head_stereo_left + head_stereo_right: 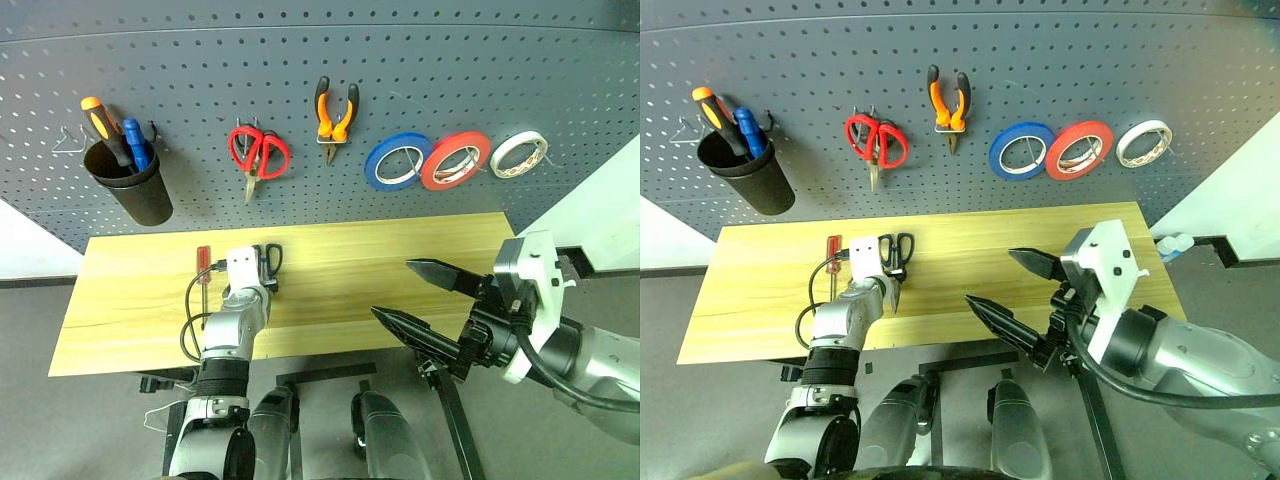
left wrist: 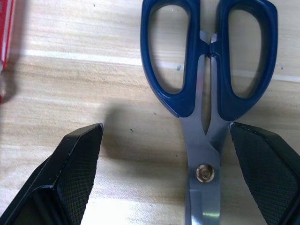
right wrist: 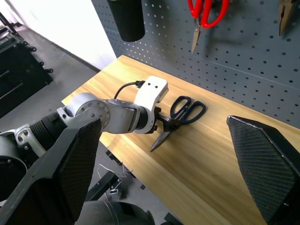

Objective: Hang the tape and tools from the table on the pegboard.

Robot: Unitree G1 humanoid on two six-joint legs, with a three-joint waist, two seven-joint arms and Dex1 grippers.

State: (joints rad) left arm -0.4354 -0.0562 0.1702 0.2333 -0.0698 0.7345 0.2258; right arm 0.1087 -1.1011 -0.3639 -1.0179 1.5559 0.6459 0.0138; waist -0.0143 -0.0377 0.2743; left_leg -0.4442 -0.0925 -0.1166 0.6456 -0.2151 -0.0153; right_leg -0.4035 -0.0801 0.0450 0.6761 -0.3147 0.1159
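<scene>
- Scissors (image 2: 206, 93) with dark handles and steel blades lie flat on the worktop (image 1: 400, 260), handle loops toward the pegboard (image 1: 300, 60), blades pointing to the near edge.
- Left end effector (image 2: 187, 173) is low over them, its two black fingers spread wide with the blades near the pivot screw between them; one finger is just beside the blade, the other stands apart, and nothing is gripped.
- Red-handled screwdriver (image 1: 203, 262) lies on the wood just beside the scissors, on the robot's left.
- Right end effector (image 1: 420, 295) hangs above the near edge on the right, fingers wide apart and empty.
- Red tape roll (image 1: 456, 160) hangs on the pegboard between a blue roll (image 1: 397, 161) and a white roll (image 1: 518, 154).
- Orange-and-black pliers (image 1: 336, 117) hang near red-handled scissors (image 1: 258, 155).
- A black cup (image 1: 135, 188) on the board holds orange and blue screwdrivers (image 1: 115, 135).
</scene>
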